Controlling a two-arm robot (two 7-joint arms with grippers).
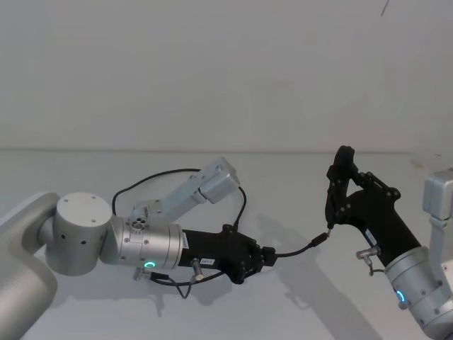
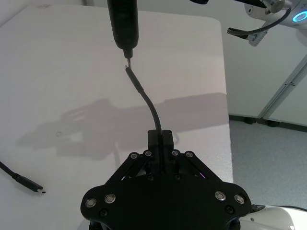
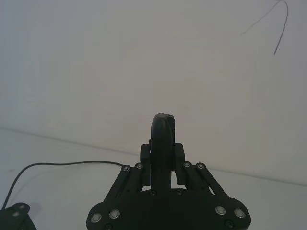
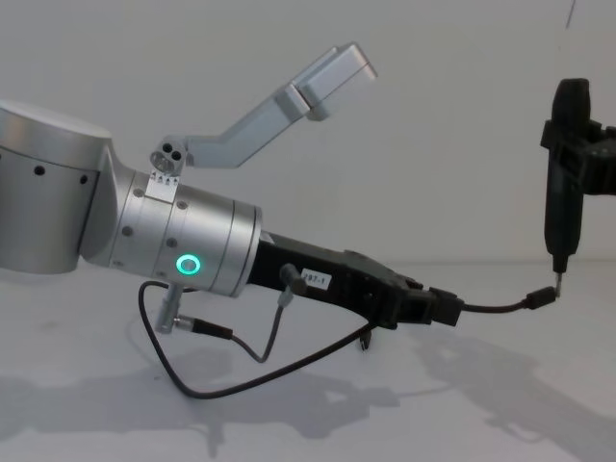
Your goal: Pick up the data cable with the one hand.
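My left gripper (image 1: 266, 256) is shut on the data cable (image 1: 297, 248) a short way from one plug, holding it above the white table (image 1: 297, 312). In the left wrist view the cable (image 2: 149, 104) rises from between the closed fingers (image 2: 154, 140). Its plug (image 2: 129, 73) nearly touches the metal tip of a slim black tool (image 2: 122, 24). My right gripper (image 1: 345, 193) is shut on that upright tool (image 4: 563, 173). The rest of the cable loops back behind my left arm (image 1: 177, 171). Its other plug (image 2: 29, 185) lies on the table.
The table's edge (image 2: 225, 96) runs close beside the tool, with floor beyond it. A short grey lead with metal connectors (image 4: 207, 329) hangs under my left wrist. A plain white wall stands behind the table.
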